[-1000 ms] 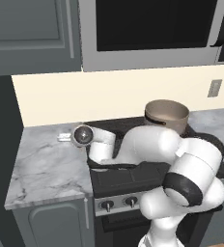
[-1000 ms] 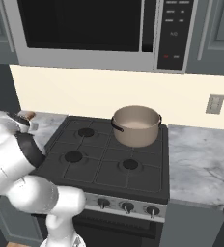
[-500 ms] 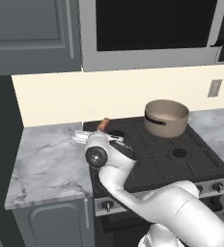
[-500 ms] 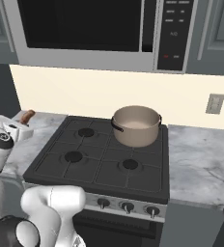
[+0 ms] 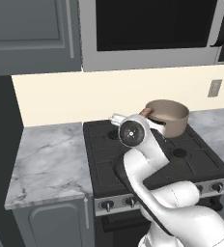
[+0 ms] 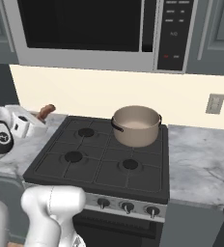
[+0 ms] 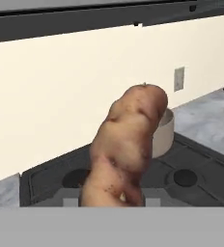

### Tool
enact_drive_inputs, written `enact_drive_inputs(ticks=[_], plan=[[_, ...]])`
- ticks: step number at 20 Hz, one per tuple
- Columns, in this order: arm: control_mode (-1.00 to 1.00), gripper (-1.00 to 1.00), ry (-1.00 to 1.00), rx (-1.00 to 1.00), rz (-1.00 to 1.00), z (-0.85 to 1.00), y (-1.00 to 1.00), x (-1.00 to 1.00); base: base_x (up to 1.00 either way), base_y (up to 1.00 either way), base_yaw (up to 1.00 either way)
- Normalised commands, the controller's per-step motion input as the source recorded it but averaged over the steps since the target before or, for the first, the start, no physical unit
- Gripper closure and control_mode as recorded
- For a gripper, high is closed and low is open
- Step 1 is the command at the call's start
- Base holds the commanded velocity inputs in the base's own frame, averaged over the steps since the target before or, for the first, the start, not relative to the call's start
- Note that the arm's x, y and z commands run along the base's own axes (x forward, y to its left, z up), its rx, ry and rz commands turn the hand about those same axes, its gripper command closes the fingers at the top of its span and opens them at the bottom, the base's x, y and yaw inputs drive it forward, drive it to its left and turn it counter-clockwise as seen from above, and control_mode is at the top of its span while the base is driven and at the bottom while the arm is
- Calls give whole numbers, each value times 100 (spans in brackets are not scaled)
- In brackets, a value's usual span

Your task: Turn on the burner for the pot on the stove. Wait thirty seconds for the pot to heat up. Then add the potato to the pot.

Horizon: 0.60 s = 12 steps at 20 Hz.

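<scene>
My gripper [image 6: 40, 117] is shut on the potato [image 6: 47, 110], an orange-brown lump held in the air at the stove's back left corner. From the left base camera the gripper [image 5: 142, 116] and potato [image 5: 145, 112] hang just left of the pot [image 5: 167, 116], about level with its rim. The tan pot [image 6: 135, 125] stands lidless on the back right burner of the black stove [image 6: 102, 164]. Up close, the potato [image 7: 128, 149] hides my fingertips, with the pot [image 7: 165, 129] partly behind it.
A microwave [image 6: 99, 31] hangs over the stove. Marble counters lie to the left [image 5: 49, 164] and right [image 6: 201, 159]. Small dark knobs [image 6: 127, 207] line the silver front panel. A wall outlet [image 6: 213, 103] sits behind the right counter.
The arm has swung right, carrying the potato from above the left counter to above the stove's back left, closer to the pot. The gripper stayed shut on it.
</scene>
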Motion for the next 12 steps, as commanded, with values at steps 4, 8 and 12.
enact_drive_inputs(ticks=[4,8,12], plan=[[-100,100,16,0,-16,48,-100,-26,0,0,0],[-100,100,16,-6,-3,17,-100,-3,0,0,0],[-100,100,12,-7,0,3,-100,0,0,0,0]])
